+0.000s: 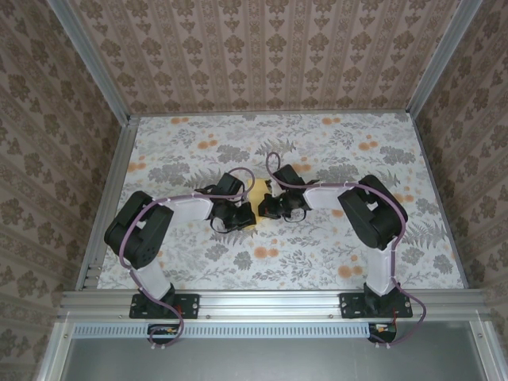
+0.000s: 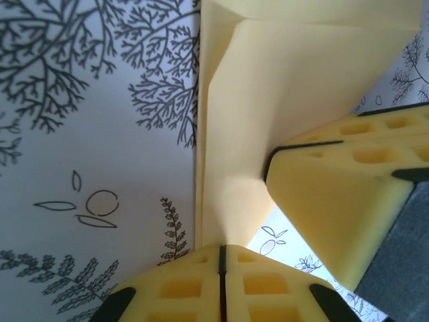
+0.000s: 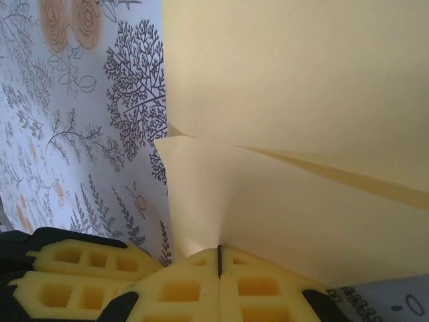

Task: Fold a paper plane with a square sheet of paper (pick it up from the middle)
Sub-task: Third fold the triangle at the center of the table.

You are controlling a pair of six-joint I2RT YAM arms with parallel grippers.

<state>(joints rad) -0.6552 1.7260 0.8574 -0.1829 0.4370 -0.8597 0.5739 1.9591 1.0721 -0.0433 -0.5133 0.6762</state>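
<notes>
Count: one square sheet of paper (image 1: 257, 192), creased with overlapping layers, at the middle of the floral cloth (image 1: 317, 151). Two grippers, both over the cloth's middle, facing each other across the sheet. Left gripper (image 2: 221, 249): jaws together, pinching a paper edge. Right gripper (image 3: 219, 251): jaws together, clamped on a paper flap.

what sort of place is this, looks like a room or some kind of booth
Probably a purpose-built robot test booth, not a real room: aluminium frame posts hold wallpapered panels on three sides, and a floral cloth is laid flat inside.
</notes>
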